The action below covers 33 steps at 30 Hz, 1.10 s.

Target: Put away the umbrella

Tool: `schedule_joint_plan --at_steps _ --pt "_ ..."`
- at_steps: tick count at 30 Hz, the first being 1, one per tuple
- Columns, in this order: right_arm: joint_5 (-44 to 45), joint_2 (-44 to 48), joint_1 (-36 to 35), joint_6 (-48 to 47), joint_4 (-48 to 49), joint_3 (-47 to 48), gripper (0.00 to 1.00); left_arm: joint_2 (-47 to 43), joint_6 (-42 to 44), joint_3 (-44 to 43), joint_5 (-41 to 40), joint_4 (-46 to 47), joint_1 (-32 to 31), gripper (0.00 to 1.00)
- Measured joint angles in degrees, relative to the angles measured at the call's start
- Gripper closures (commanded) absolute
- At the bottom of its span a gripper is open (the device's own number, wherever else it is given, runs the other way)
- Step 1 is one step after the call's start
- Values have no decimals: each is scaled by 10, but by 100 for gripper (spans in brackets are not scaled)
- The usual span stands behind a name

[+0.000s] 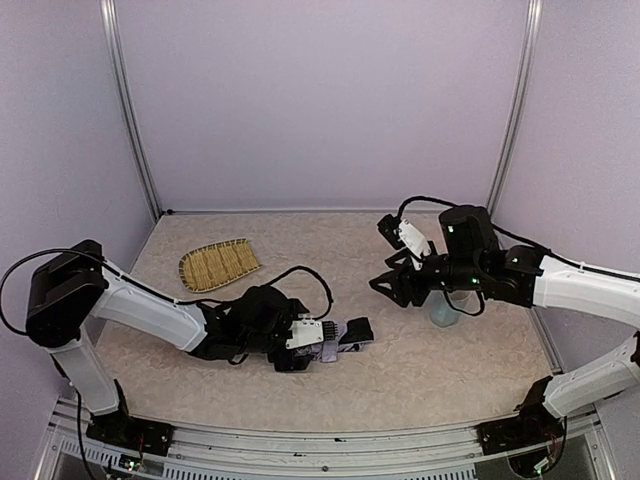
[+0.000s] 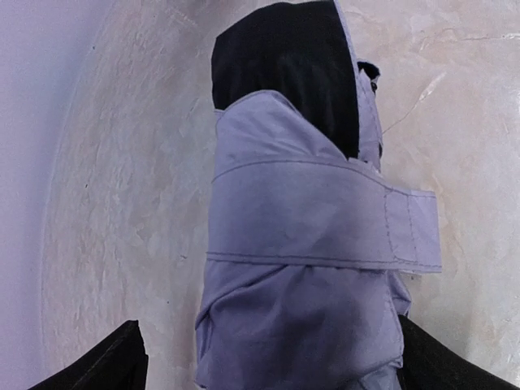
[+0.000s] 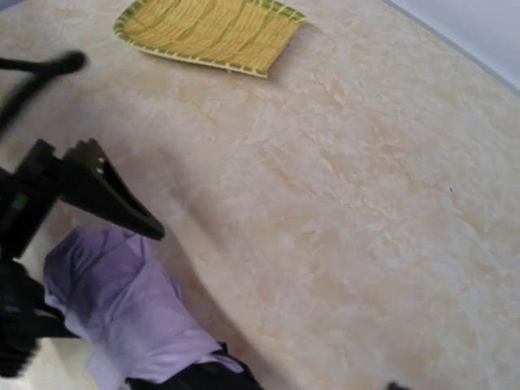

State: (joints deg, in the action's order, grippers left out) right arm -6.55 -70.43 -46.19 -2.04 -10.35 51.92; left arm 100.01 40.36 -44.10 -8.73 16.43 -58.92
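Left wrist view puts the umbrella (image 2: 276,154) lying flat on the worktop (image 2: 122,203) between your left fingers (image 2: 106,366), which stand spread wide and grip nothing: 1 is clear of the fabric, the other just beside it. The strap (image 2: 341,231) is wrapped across the bundle, so I judge the folding done and the step in hand a clean let-go. Draw the left fingers back along the bundle's length, not sideways, or a tip may snag the strap tab and loosen the wrap. Its long axis runs straight out ahead of the left fingers, black end farthest from them and aimed toward your right fingers (image 1: 383,284), which hang well apart from it, parted, with nothing between them as far as the top view shows.
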Motion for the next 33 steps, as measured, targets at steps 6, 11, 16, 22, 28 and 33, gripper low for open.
schedule_joint_plan --at_steps 6,11,16,22,28,33 --pt "1 -1 48 20 0 19 2 -74 -6 9 32 -42 1 1" --pt "0 0 168 55 14 46 0 -195 -11 29 123 -71 10 1" --pt "-17 11 366 110 50 31 0 -313 -75 83 132 31 74 1" --pt "-40 17 513 143 99 -39 0 -274 -231 23 -23 83 228 1" --pt "-30 13 543 158 171 -139 0 -233 -395 32 -148 95 375 1" --pt "3 9 543 174 232 -213 0 -231 -449 133 -217 156 425 1"
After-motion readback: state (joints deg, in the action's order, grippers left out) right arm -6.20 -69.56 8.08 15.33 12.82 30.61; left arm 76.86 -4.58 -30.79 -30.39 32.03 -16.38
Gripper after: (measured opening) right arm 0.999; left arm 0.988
